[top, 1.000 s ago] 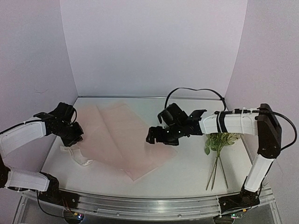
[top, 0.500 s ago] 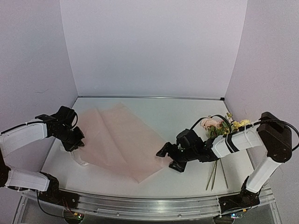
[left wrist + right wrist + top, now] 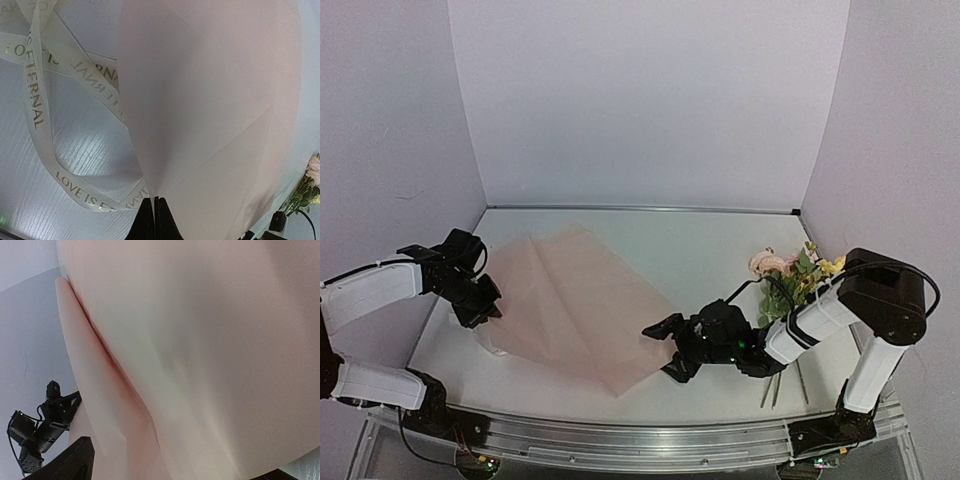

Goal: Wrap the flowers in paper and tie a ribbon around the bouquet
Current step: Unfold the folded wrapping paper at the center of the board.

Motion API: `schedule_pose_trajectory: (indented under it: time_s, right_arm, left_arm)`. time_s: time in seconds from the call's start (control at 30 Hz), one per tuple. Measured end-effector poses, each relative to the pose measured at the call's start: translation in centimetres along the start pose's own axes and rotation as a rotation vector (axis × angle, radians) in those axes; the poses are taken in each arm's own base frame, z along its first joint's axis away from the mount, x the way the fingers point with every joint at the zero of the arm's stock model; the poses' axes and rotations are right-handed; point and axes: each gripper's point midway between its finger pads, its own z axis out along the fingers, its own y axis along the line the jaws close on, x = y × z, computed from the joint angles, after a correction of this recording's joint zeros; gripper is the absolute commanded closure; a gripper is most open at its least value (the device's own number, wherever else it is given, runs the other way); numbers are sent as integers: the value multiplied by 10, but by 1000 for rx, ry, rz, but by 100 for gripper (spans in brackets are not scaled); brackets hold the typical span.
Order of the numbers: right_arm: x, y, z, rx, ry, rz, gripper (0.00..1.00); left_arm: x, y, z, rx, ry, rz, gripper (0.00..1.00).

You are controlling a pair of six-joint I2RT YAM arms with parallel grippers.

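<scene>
Lowered toward the near edge, right gripper (image 3: 665, 350) stands open at the right corner of the paper (image 3: 580, 300). At its left edge, left gripper (image 3: 483, 302) pinches the sheet shut; flowers (image 3: 790, 275) lie by the tabletop's right edge.

From my seat the paper (image 3: 582, 305) reads as thin, matt, half-translucent tissue, the ribbon (image 3: 37, 107) as smooth satin-like cloth with gilt lettering, and the worktop (image 3: 25, 200) as white with a faint wood-grain texture, possibly laminate.
</scene>
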Motion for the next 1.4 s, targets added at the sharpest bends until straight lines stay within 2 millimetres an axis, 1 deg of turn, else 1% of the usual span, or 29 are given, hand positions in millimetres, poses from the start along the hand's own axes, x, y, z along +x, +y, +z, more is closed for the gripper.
schedule_pose_trajectory:
  time_s: [0.1, 0.17, 0.27, 0.37, 0.43, 0.57, 0.63, 0.7, 0.77, 0.8, 0.87, 0.97, 1.07, 1.13, 1.23, 1.3, 1.4]
  right_arm:
    - [-5, -1, -2, -9, -22, 10, 17]
    - [-13, -1, -2, -15, -43, 4, 18]
    - [-34, 4, -1, -40, -88, -17, 21]
    - [-56, 9, 1, -61, -137, -43, 25]
    - [-67, 12, 3, -68, -161, -63, 31]
    - [-83, 13, 8, -66, -192, -100, 45]
    - [-89, 12, 9, -59, -204, -116, 56]
    - [-94, 9, 8, -45, -216, -133, 71]
    - [-99, 5, 8, -24, -225, -163, 91]
    - [-101, 2, 7, -7, -233, -168, 99]
    - [-106, -8, 7, 45, -246, -201, 100]
    - [-111, -8, 0, 104, -273, -272, 100]
    - [-116, 2, -18, 154, -326, -350, 100]
    - [-120, 16, -37, 168, -384, -404, 100]
    - [-120, 39, -68, 161, -472, -477, 100]
    - [-116, 48, -84, 168, -521, -520, 100]
    - [-98, 45, -93, 198, -532, -576, 100]
  left_arm:
    - [1, 2, 0, -9, 4, 0, 100]
    - [2, 4, 0, -16, 8, -1, 100]
    - [2, 7, -1, -27, 7, -2, 100]
    - [3, 9, -2, -34, 9, -2, 100]
    - [4, 10, -2, -35, 8, -2, 100]
    - [5, 14, -1, -46, 6, -3, 100]
    - [5, 15, -2, -49, 3, -2, 100]
    - [4, 15, -2, -51, -2, -1, 100]
    - [4, 15, -2, -51, -3, 2, 100]
    - [4, 15, -2, -50, -3, 7, 100]
    - [4, 15, -1, -52, -1, 18, 100]
    - [4, 15, 1, -57, 2, 38, 100]
    - [4, 13, 3, -64, 2, 64, 100]
    - [5, 8, 5, -65, 2, 85, 100]
    - [7, -3, 9, -61, 0, 125, 100]
    - [7, -12, 14, -59, -1, 151, 100]
    - [5, -23, 25, -64, -5, 184, 100]
